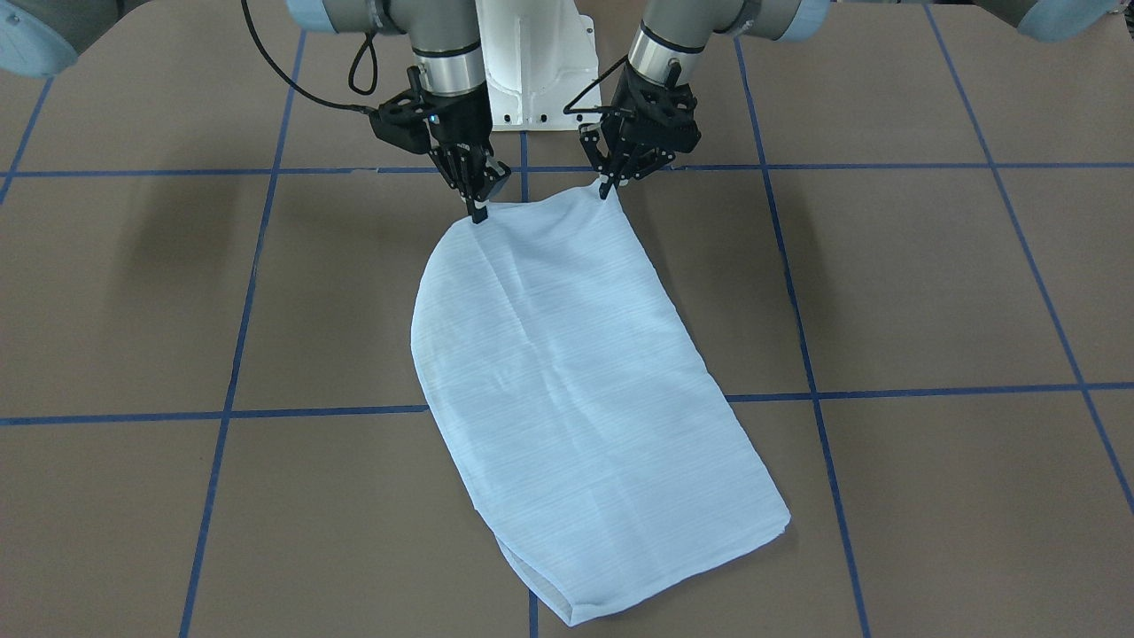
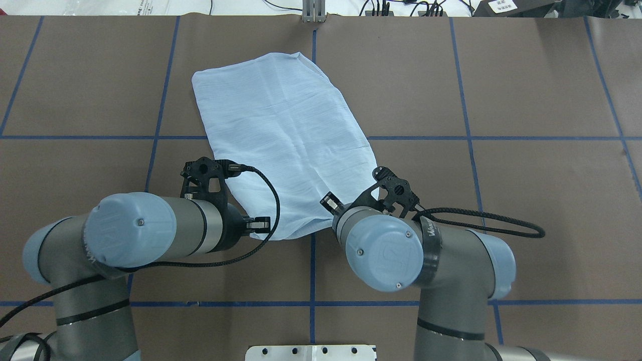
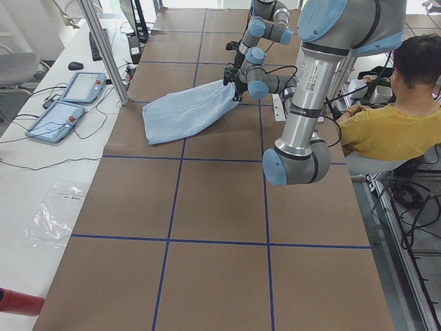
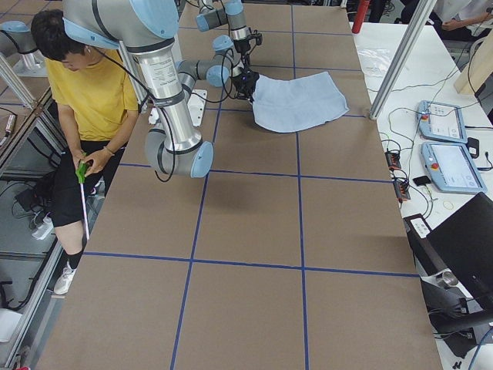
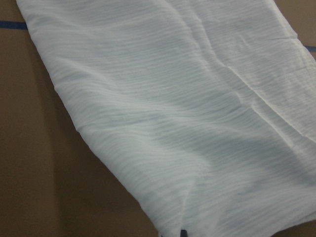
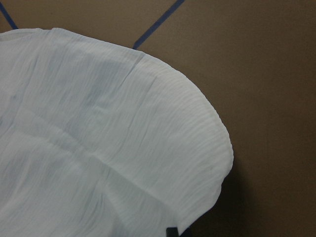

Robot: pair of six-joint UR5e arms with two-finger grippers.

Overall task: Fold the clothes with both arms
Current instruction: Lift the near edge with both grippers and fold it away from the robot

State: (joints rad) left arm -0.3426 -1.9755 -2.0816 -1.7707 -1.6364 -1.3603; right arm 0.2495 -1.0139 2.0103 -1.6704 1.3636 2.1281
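Note:
The light blue shirt (image 1: 567, 372) lies folded into a long, rounded panel on the brown table, running away from the robot's base. My left gripper (image 1: 608, 189) is shut on one corner of its near edge, and my right gripper (image 1: 479, 213) is shut on the other corner. That edge hangs taut between them, slightly off the table. From overhead, the shirt (image 2: 281, 125) runs diagonally, with the left gripper (image 2: 258, 225) and right gripper (image 2: 329, 202) at its near end. Both wrist views are filled with fabric (image 5: 187, 108) (image 6: 98, 138). No collar or buttons show.
The white pedestal base (image 1: 532, 71) stands just behind the grippers. Blue tape lines (image 1: 886, 392) grid the table. A seated person in a yellow top (image 3: 393, 131) is beside the robot. Teach pendants (image 4: 443, 146) lie on the side bench beyond the table's far edge.

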